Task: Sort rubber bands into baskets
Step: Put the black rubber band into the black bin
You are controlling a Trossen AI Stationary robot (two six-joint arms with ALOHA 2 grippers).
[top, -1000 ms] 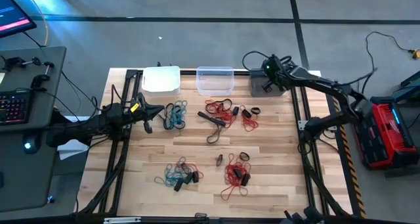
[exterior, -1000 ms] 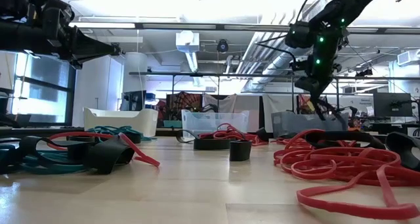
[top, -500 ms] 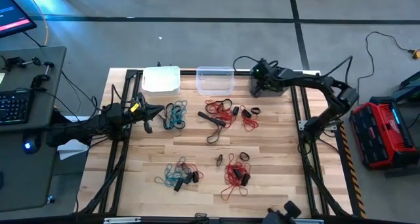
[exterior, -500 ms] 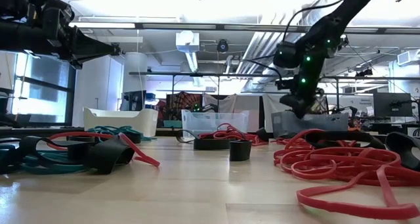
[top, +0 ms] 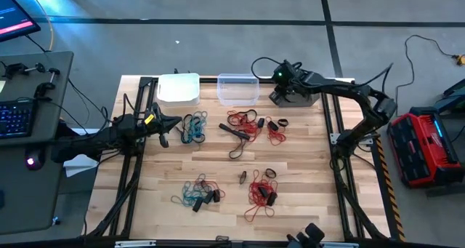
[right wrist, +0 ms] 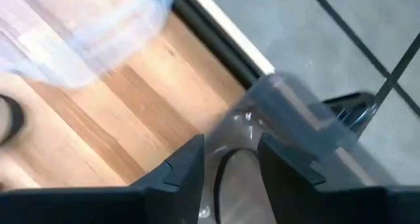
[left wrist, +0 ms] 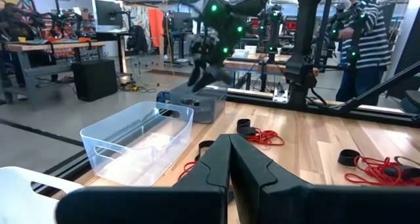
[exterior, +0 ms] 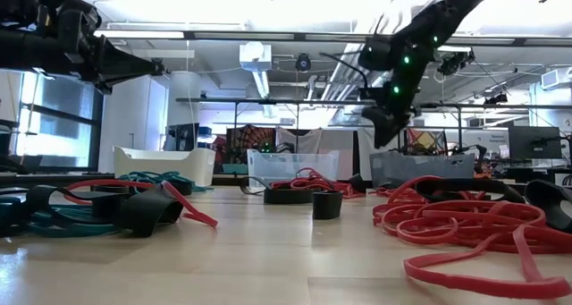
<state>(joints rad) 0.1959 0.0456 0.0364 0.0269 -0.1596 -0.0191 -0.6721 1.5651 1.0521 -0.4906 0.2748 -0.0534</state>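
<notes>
Black band point(right wrist: 226, 184) lies in grey basket point(right wrist: 289, 129) beneath parted right pincer point(right wrist: 231, 159).

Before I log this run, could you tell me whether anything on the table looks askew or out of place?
Nothing stands out: the white plastic tub, clear plastic tub and dark grey plastic tub sit upright along the far edge, and the rubber bands lie in loose bunches.

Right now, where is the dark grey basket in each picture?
High view: the dark grey basket sits at the table's far edge, mostly under the right gripper.
Low view: far back, right of middle.
Left wrist view: in the middle, beyond the clear basket.
Right wrist view: close up, right behind the fingers.
Shared landmark: the clear basket next to it.
</notes>
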